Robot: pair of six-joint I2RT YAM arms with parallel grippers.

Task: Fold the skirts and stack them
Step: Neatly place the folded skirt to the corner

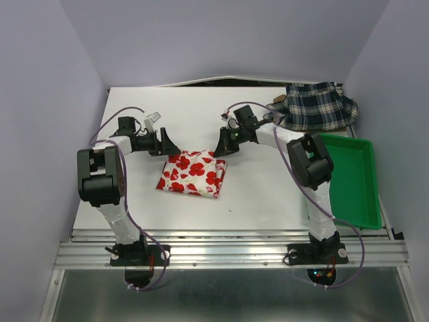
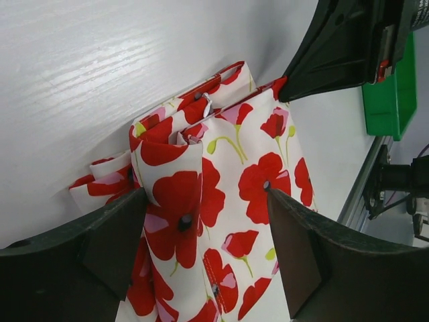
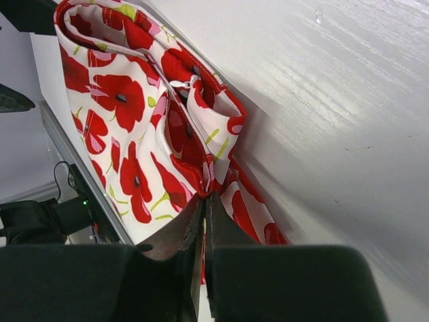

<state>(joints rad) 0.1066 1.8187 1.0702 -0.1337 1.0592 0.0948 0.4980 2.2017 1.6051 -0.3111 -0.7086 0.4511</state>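
We see the white skirt with red flowers (image 1: pixel 193 173) folded into a thick rectangle in the middle of the tabletop (image 1: pixel 268 194). The left fingers (image 2: pixel 100 248) are released, one on each side of its far edge. The right fingers (image 3: pixel 154 275) are clenched on its far-right corner. The plaid skirt (image 1: pixel 315 106) lies crumpled at the far right.

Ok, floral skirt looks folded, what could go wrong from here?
1. The right gripper looks shut on one corner of the floral skirt while the left gripper is open; pulling could drag the fold apart.
2. The plaid skirt lies bunched far right, by the green tray; dragging it might catch the rim.
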